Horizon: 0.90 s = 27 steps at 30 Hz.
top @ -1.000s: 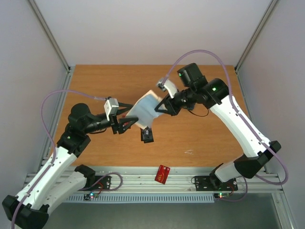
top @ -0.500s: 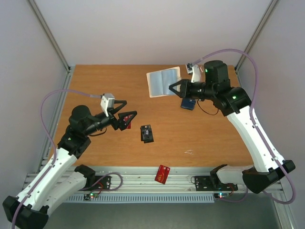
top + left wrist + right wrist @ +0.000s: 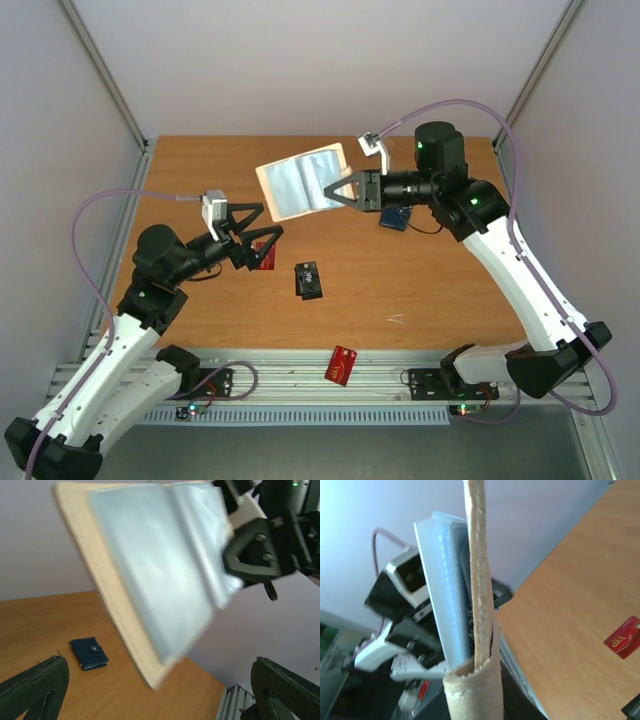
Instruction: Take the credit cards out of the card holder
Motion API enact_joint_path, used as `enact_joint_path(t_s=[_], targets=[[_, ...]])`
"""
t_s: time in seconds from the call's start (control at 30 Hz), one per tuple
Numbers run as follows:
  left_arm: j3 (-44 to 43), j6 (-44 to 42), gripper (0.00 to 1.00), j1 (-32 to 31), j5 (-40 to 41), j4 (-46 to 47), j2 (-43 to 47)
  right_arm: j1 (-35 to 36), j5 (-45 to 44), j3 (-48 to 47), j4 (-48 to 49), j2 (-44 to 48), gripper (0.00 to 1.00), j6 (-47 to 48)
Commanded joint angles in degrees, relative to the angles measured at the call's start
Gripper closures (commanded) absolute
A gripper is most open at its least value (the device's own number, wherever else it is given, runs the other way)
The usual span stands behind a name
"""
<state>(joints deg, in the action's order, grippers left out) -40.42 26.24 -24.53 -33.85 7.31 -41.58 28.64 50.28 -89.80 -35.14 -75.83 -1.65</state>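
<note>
Grip of the right gripper (image 3: pixel 338 192) is clamped on one edge of the card holder (image 3: pixel 300 180), lifted in the air and opened, its sleeves turned toward the left gripper (image 3: pixel 266 224), probably for easy reach. That one hangs empty, jaws wide apart. One red card (image 3: pixel 265 256) and the black card (image 3: pixel 308 279) lie on the wooden table (image 3: pixel 450 290), a second red card (image 3: pixel 342 364) on the near metal rail (image 3: pixel 280 370). Pale walls (image 3: pixel 300 60) stand around.

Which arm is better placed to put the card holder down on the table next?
Right. The right gripper is shut on the card holder and holds it up off the table. The left gripper is open and empty, near a red card.
</note>
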Motion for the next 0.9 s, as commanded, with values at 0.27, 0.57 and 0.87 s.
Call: enact_joint_path(t_s=[0.27,0.57,0.87], targets=[[-1.75,6.12,0.11,1.18,-5.26,10.05,-2.81,3.71,7.88,-3.13,-6.06,0.01,0.99,12.98],[-1.79,7.38,0.61,-0.13,-10.14,15.95,-4.73,6.46,4.80,-2.30,-1.17,-2.91,0.99,12.27],[1.55,11.51,1.00,0.99,-4.31,15.73,-1.63,6.66,2.54,-1.53,-5.08,-2.48,0.50,15.89]])
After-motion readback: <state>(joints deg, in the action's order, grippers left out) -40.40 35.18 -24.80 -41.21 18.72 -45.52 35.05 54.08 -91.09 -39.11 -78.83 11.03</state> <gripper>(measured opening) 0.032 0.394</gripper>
